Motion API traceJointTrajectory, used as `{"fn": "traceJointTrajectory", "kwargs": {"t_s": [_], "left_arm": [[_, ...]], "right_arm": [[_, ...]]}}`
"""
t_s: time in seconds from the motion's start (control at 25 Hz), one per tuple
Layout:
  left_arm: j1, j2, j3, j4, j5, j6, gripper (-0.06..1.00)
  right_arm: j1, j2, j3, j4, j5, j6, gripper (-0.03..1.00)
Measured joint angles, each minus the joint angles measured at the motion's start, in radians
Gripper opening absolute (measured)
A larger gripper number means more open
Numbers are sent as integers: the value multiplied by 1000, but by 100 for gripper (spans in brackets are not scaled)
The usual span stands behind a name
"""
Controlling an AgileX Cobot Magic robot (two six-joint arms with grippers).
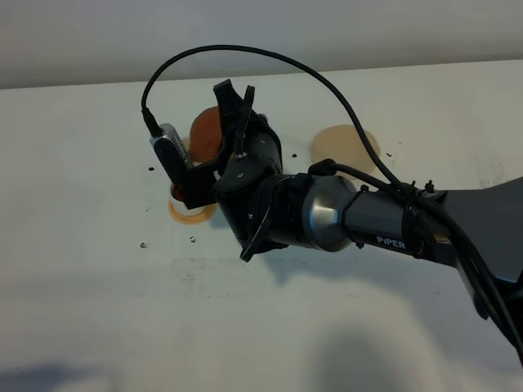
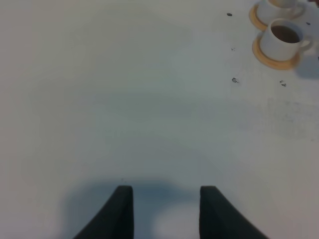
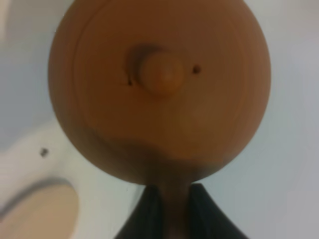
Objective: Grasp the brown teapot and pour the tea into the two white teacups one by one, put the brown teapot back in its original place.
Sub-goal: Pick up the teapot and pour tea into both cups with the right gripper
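Observation:
The brown teapot (image 3: 159,89) fills the right wrist view from above, knobbed lid up. My right gripper (image 3: 172,214) is shut on its handle. In the exterior view that arm reaches across to the left, and the right gripper (image 1: 235,110) holds the teapot (image 1: 204,131) beside the orange-tan coasters (image 1: 188,216). There the arm and its camera hide the two white teacups. In the left wrist view the nearer teacup (image 2: 284,40) holds dark tea, and the other teacup (image 2: 284,6) stands just behind it. My left gripper (image 2: 167,211) hovers over bare table, fingers apart, nothing between them.
The pale cream coaster (image 1: 347,147) lies bare at the back, right of the teapot. Small dark specks dot the white table (image 1: 98,286). A black cable (image 1: 270,57) arcs over the right arm.

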Motion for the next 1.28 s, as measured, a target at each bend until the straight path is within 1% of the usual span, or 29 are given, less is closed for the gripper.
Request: {"fn": "traceJointTrajectory", "kwargs": {"t_s": [0.2,0.32,0.44,0.72,0.8,1.0,1.2,1.28], "left_arm": [[0,0,0,0,0,0,31],[0,0,0,0,0,0,31],[0,0,0,0,0,0,31],[0,0,0,0,0,0,31],[0,0,0,0,0,0,31],[0,0,0,0,0,0,31],[0,0,0,0,0,0,31],[0,0,0,0,0,0,31]], "right_arm": [[0,0,0,96,-8,31,9],[0,-9,-7,188,-3,58,9],[-11,-27,-45,316,22,83,9],[-76,-53,-84,701,61,89,9],[-96,-53,-84,787,68,89,9],[-131,-53,-84,962,72,73,9],[-159,-53,-84,1104,65,29,9],[-175,-49,-84,1145,60,12,9]]}}
